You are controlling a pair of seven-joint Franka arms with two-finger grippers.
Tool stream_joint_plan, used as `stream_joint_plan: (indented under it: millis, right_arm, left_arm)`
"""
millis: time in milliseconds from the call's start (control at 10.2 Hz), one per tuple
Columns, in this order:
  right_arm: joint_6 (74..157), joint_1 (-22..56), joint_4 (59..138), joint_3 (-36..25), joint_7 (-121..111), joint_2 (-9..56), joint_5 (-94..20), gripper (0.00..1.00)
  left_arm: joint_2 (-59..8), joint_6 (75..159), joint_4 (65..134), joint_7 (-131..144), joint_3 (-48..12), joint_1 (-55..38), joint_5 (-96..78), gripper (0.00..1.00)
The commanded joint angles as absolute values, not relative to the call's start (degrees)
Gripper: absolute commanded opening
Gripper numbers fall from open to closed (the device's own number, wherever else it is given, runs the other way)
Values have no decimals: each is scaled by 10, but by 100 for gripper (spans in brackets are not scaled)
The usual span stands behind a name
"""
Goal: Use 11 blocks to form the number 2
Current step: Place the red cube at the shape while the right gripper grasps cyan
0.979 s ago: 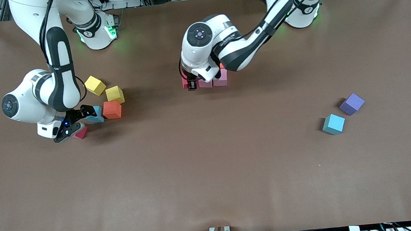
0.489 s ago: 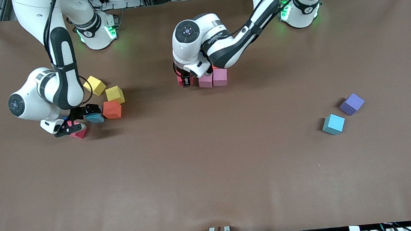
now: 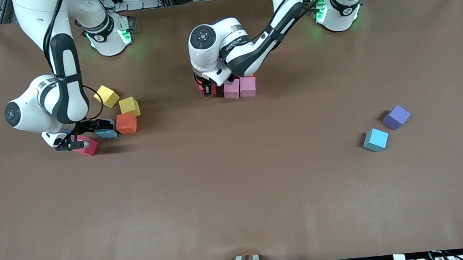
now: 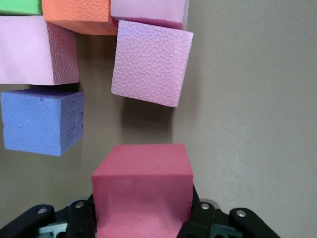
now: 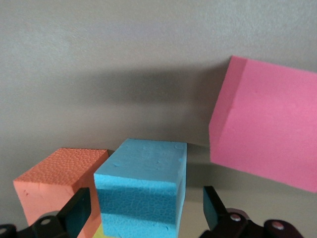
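About half of the figure stands. Nearest the front edge of the bench [image 3: 239,214], toward the left arm's end, a light blue block [image 3: 376,140] and a purple block [image 3: 396,116] lie loose and well apart from the build. Toward the right arm's end, a pink block [image 3: 87,146] lies nearest the front, then a second light blue block [image 3: 107,132] touching an orange block [image 3: 126,123], with two yellow cubes [image 3: 129,106] just past them. The right tool [image 5: 148,210] is still a little above the bench with its jaws wide, straddling that light blue block but not yet gripping it. Farther toward the bases' edge, at mid-bench, sits the started cluster: two pink blocks [image 3: 239,87] side by side, with a third pink, a purple [image 4: 42,121], an orange [image 4: 79,15] and a green block [image 4: 20,6] showing in the left wrist view. The left arm reaches in low over this cluster, its left tool [image 4: 143,218] clamped narrow on a red block [image 4: 142,191] beside the pink pair. By my count six are set, one is arriving, four remain.
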State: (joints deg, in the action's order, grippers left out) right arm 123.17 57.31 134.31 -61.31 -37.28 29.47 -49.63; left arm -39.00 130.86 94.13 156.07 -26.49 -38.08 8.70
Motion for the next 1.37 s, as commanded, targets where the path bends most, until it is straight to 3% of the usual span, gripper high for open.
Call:
stream_joint_plan:
  millis: [0, 98, 294, 489, 587, 1272]
  right_arm:
    - [1239, 585, 1360, -618, -369, 309, -539, 100]
    - [1239, 592, 1361, -618, -369, 314, -541, 100]
    - [1239, 596, 1361, -618, -370, 314, -541, 55]
    - [1238, 599, 1359, -618, -377, 314, -541, 26]
    - [1238, 606, 1357, -618, -379, 313, -539, 19]
    - [1203, 652, 1261, -694, -465, 304, -533, 16]
  left_arm:
    - [-399, 1317, 934, 1609, -241, -409, 98, 22]
    - [-401, 1323, 936, 1614, -236, -410, 106, 22]
    - [-407, 1329, 937, 1631, -236, -410, 127, 23]
    - [-408, 1346, 947, 1654, -236, -410, 153, 24]
    - [-410, 1350, 947, 1657, -236, -410, 154, 24]
    - [-410, 1391, 996, 1708, -236, -412, 208, 25]
